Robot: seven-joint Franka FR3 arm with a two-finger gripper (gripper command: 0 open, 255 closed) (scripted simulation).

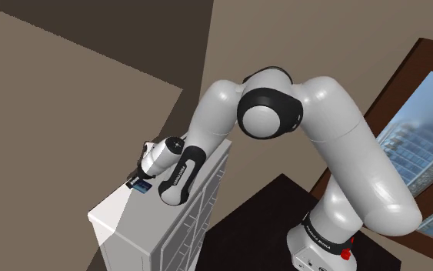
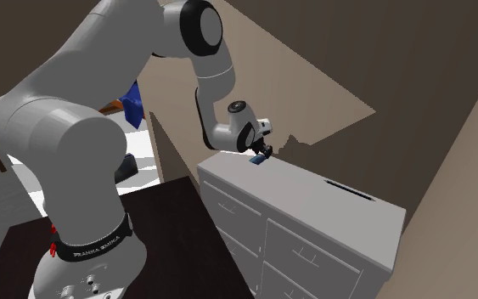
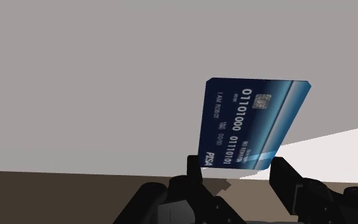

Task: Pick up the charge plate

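The charge plate is a dark blue bank card [image 3: 250, 124] with white numbers and a chip. It lies flat on the dresser's top, its lower end between my two black fingers, which stand open, so my gripper [image 3: 238, 170] is not shut on it. In the shoulder view the card [image 1: 140, 185] lies under the gripper [image 1: 138, 180] on the white dresser's top [image 1: 118, 219], near its far end. The second exterior view has the card [image 2: 257, 160] lying under the gripper [image 2: 263, 153] at the dresser's back corner [image 2: 228, 166].
The dresser [image 2: 313, 200] has drawers on its front and a thin dark slot [image 2: 347, 188] on its top. Brown walls stand close behind it. My stand is a dark box [image 1: 261, 212] beside the dresser. A window [image 1: 426, 146] is at the shoulder view's right.
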